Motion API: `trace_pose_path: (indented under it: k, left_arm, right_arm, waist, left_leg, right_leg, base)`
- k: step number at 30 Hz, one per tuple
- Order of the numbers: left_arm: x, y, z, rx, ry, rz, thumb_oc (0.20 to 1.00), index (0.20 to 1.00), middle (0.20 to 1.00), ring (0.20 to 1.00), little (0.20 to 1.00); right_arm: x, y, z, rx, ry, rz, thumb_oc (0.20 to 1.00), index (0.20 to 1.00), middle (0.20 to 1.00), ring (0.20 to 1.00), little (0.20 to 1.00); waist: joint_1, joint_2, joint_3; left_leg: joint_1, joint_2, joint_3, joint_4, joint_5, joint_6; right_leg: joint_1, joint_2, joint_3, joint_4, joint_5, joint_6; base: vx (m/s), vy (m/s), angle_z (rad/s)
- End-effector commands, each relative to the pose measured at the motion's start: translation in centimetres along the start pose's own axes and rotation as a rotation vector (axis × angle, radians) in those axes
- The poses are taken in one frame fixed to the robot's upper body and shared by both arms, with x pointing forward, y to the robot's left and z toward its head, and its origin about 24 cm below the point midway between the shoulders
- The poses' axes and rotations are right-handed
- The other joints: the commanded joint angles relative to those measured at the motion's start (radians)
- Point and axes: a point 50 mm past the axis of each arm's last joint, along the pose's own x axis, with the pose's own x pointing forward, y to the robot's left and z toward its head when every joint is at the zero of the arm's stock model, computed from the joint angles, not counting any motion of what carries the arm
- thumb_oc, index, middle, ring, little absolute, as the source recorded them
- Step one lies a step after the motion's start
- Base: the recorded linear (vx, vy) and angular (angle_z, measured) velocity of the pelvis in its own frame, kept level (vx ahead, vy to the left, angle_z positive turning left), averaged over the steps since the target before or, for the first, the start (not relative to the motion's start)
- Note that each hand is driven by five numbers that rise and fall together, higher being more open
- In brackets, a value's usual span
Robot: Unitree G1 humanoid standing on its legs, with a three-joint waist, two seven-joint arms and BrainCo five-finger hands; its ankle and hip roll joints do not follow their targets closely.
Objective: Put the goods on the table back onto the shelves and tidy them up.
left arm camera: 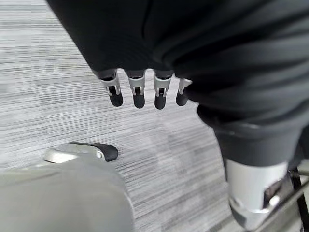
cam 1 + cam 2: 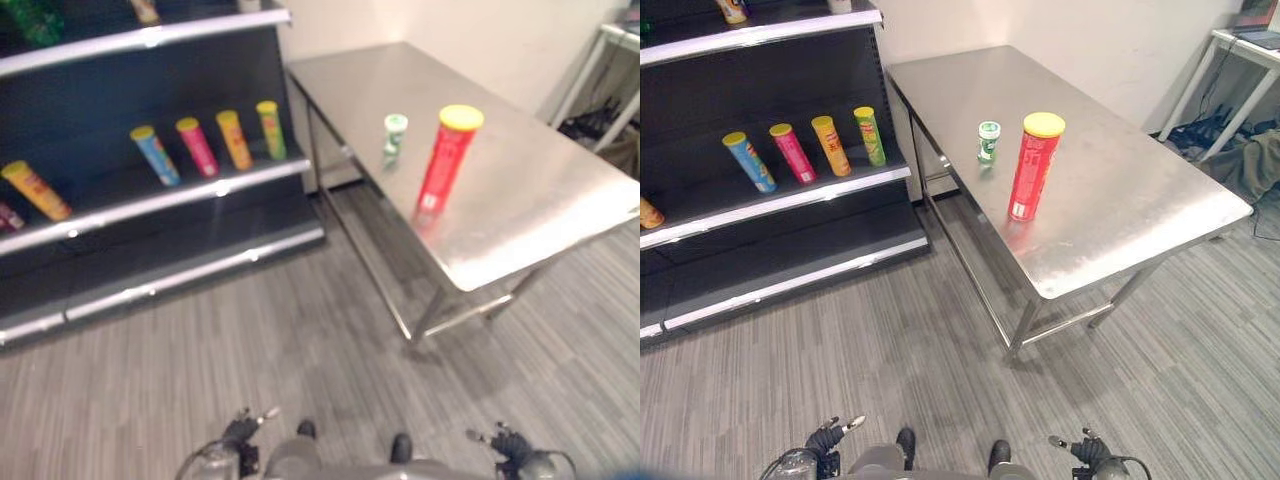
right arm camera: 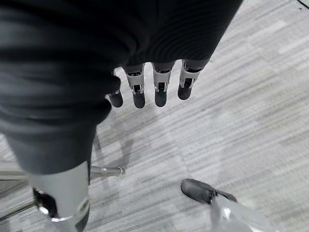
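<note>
Red can (image 2: 1035, 166) and small green bottle (image 2: 988, 141) upright near table's (image 2: 1160, 200) left edge, apart. Several cans (image 2: 805, 148) on shelf (image 2: 780, 203). Left hand (image 1: 140, 89) and right hand (image 3: 149, 87) relaxed, empty, over floor (image 2: 940, 380).

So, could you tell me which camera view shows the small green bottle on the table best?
The right eye view: the small green bottle stands upright and crisp on the steel table, just behind the red canister. The left eye view shows the same bottle, only blurrier. Both wrist views look down at the floor instead.
</note>
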Motion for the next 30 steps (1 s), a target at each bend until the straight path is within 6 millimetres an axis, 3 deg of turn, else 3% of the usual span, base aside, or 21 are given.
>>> trace_pose_path:
  k: [1,2,3,4,6,7,8,10,11,12,14,16,19,21,22,25,28,29,30]
  left_arm:
    - [0.1,1.7,1.8,-0.068,-0.076,0.062,1.000,1.000,1.000,1.000,1.000]
    - [0.1,1.7,1.8,-0.067,-0.076,0.062,1.000,1.000,1.000,1.000,1.000]
    - [0.0,2.0,1.6,-0.066,-0.069,0.070,1.000,1.000,1.000,1.000,1.000]
    - [-0.1,2.2,1.1,-0.061,-0.056,0.069,1.000,1.000,1.000,1.000,1.000]
    - [-0.1,2.1,1.0,-0.062,-0.057,0.064,1.000,1.000,1.000,1.000,1.000]
    - [-0.1,2.1,1.0,-0.062,-0.057,0.064,1.000,1.000,1.000,1.000,1.000]
    - [-0.1,2.7,1.0,-0.043,-0.057,0.078,1.000,1.000,1.000,1.000,1.000]
    - [-0.1,3.7,1.3,-0.021,-0.054,0.105,1.000,1.000,1.000,1.000,1.000]
    - [-0.1,4.4,1.7,-0.009,-0.054,0.115,1.000,1.000,1.000,1.000,1.000]
    - [-0.1,4.4,1.7,-0.009,-0.054,0.114,1.000,1.000,1.000,1.000,1.000]
    - [-0.2,4.9,2.0,-0.004,-0.057,0.124,1.000,1.000,1.000,1.000,1.000]
    - [-0.2,5.5,2.1,0.004,-0.051,0.144,1.000,1.000,1.000,1.000,1.000]
    - [-0.2,5.5,2.5,-0.002,-0.065,0.146,1.000,1.000,1.000,1.000,1.000]
    - [-0.2,5.3,2.5,0.001,-0.071,0.138,1.000,1.000,1.000,1.000,1.000]
    - [-0.1,5.1,2.5,0.004,-0.072,0.135,1.000,1.000,1.000,1.000,1.000]
    - [0.0,4.5,2.5,0.021,-0.068,0.118,1.000,1.000,1.000,1.000,1.000]
    - [0.0,4.0,2.3,0.036,-0.064,0.104,1.000,1.000,1.000,1.000,1.000]
    - [0.1,3.9,2.3,0.041,-0.063,0.096,1.000,1.000,1.000,1.000,1.000]
    - [0.1,3.7,2.5,0.055,-0.072,0.088,1.000,1.000,1.000,1.000,1.000]
  right_arm:
    - [0.0,0.0,3.1,0.079,-0.135,-0.015,1.000,1.000,1.000,1.000,1.000]
    - [0.0,0.0,3.0,0.079,-0.134,-0.014,1.000,1.000,1.000,1.000,1.000]
    - [-0.1,0.0,3.7,0.102,-0.169,-0.008,1.000,1.000,1.000,1.000,1.000]
    - [-0.1,0.1,4.2,0.112,-0.185,-0.001,1.000,1.000,1.000,1.000,1.000]
    - [-0.3,0.6,5.1,0.132,-0.228,0.020,1.000,1.000,1.000,1.000,1.000]
    - [-0.3,0.6,5.1,0.132,-0.228,0.020,1.000,1.000,1.000,1.000,1.000]
    - [-0.3,0.9,6.2,0.135,-0.268,0.029,1.000,1.000,1.000,1.000,1.000]
    - [-0.3,1.3,6.8,0.133,-0.285,0.042,1.000,1.000,1.000,1.000,1.000]
    - [-0.4,1.3,7.0,0.146,-0.297,0.047,1.000,1.000,1.000,1.000,1.000]
    - [-0.4,1.2,7.0,0.146,-0.297,0.047,1.000,1.000,1.000,1.000,1.000]
    - [-0.4,1.3,6.6,0.158,-0.279,0.040,1.000,1.000,1.000,1.000,1.000]
    - [-0.4,1.6,5.9,0.166,-0.257,0.041,1.000,1.000,1.000,1.000,1.000]
    - [-0.3,1.6,5.4,0.172,-0.236,0.036,1.000,1.000,1.000,1.000,1.000]
    - [-0.2,1.4,5.1,0.178,-0.219,0.025,1.000,1.000,1.000,1.000,1.000]
    - [-0.1,1.2,4.9,0.181,-0.205,0.017,1.000,1.000,1.000,1.000,1.000]
    - [0.1,0.7,4.0,0.189,-0.162,-0.011,1.000,1.000,1.000,1.000,1.000]
    - [0.1,0.3,3.1,0.188,-0.123,-0.028,1.000,1.000,1.000,1.000,1.000]
    - [0.1,0.2,2.2,0.187,-0.089,-0.033,1.000,1.000,1.000,1.000,1.000]
    - [0.0,0.1,-0.1,0.185,0.001,-0.041,1.000,1.000,1.000,1.000,1.000]
  waist:
    - [0.036,-0.057,0.021]
    - [0.037,-0.059,0.022]
    - [0.044,-0.057,0.019]
    - [0.049,-0.049,0.003]
    - [0.056,-0.044,-0.011]
    - [0.056,-0.044,-0.011]
    - [0.067,-0.062,-0.021]
    - [0.067,-0.078,-0.024]
    - [0.046,-0.073,-0.018]
    - [0.047,-0.072,-0.020]
    - [0.029,-0.060,-0.001]
    - [0.014,-0.042,0.012]
    - [0.000,-0.041,0.018]
    - [-0.006,-0.044,0.024]
    - [-0.019,-0.044,0.033]
    - [-0.045,-0.056,0.041]
    - [-0.055,-0.060,0.044]
    - [-0.058,-0.064,0.043]
    - [-0.059,-0.071,0.035]
  left_leg:
    - [-0.154,0.043,0.021,-0.165,0.150,-0.028]
    - [-0.150,0.042,0.024,-0.167,0.151,-0.028]
    - [-0.193,0.060,0.085,-0.184,0.165,-0.031]
    - [-0.176,0.064,0.094,-0.204,0.163,-0.030]
    - [-0.157,0.062,0.101,-0.196,0.227,-0.032]
    - [-0.157,0.062,0.101,-0.196,0.227,-0.032]
    - [-0.139,0.046,0.124,-0.168,0.218,-0.010]
    - [-0.095,0.024,0.144,-0.169,0.188,0.019]
    - [-0.044,-0.008,0.143,-0.175,0.152,0.053]
    - [-0.046,-0.005,0.144,-0.175,0.152,0.053]
    - [0.000,-0.028,0.137,-0.177,0.121,0.083]
    - [0.043,-0.030,0.133,-0.189,0.093,0.098]
    - [0.082,-0.042,0.128,-0.194,0.064,0.098]
    - [0.108,-0.056,0.126,-0.198,0.038,0.091]
    - [0.130,-0.061,0.115,-0.197,0.023,0.086]
    - [0.174,-0.085,0.080,-0.197,-0.008,0.079]
    - [0.204,-0.096,0.069,-0.197,-0.024,0.077]
    - [0.219,-0.102,0.061,-0.196,-0.034,0.077]
    - [0.232,-0.112,0.048,-0.185,-0.057,0.077]
  right_leg:
    - [0.136,0.021,0.037,0.032,-0.189,0.026]
    - [0.138,0.018,0.039,0.032,-0.190,0.027]
    - [0.179,0.010,0.053,0.024,-0.204,0.036]
    - [0.189,0.006,0.063,0.024,-0.207,0.049]
    - [0.200,-0.021,0.069,0.039,-0.206,0.071]
    - [0.200,-0.021,0.069,0.039,-0.206,0.071]
    - [0.177,-0.074,0.081,0.103,-0.177,0.098]
    - [0.122,-0.105,0.101,0.238,-0.116,0.111]
    - [0.047,-0.122,0.126,0.425,-0.025,0.101]
    - [0.044,-0.120,0.127,0.424,-0.023,0.101]
    - [-0.031,-0.132,0.138,0.593,0.060,0.091]
    - [-0.111,-0.149,0.123,0.696,0.084,0.086]
    - [-0.147,-0.174,0.065,0.611,0.048,0.077]
    - [-0.163,-0.176,0.002,0.434,0.016,0.083]
    - [-0.168,-0.153,-0.005,0.329,0.010,0.086]
    - [-0.192,-0.099,0.046,0.126,0.041,0.120]
    - [-0.201,-0.077,0.051,0.080,0.071,0.133]
    - [-0.197,-0.072,0.051,0.079,0.073,0.131]
    - [-0.176,-0.074,0.043,0.077,0.085,0.127]
  base:
    - [0.30,0.191,-0.17]
    - [0.35,0.265,-0.01]
    - [0.41,0.336,0.08]
    - [0.56,0.474,0.14]
    - [0.33,0.307,-0.16]
    - [0.32,0.355,-0.35]
    - [0.28,0.335,-0.18]
    - [0.35,0.435,-0.30]
    - [0.26,0.349,-0.54]
    - [0.24,0.349,-0.29]
    - [0.17,0.266,0.21]
    - [0.24,0.247,0.25]
    - [0.23,0.080,0.12]
    - [0.27,-0.015,0.13]
    - [0.32,-0.057,0.14]
    - [0.30,-0.023,0.16]
    - [0.21,-0.001,0.35]
    - [0.24,-0.039,0.36]
    - [0.33,-0.076,0.49]
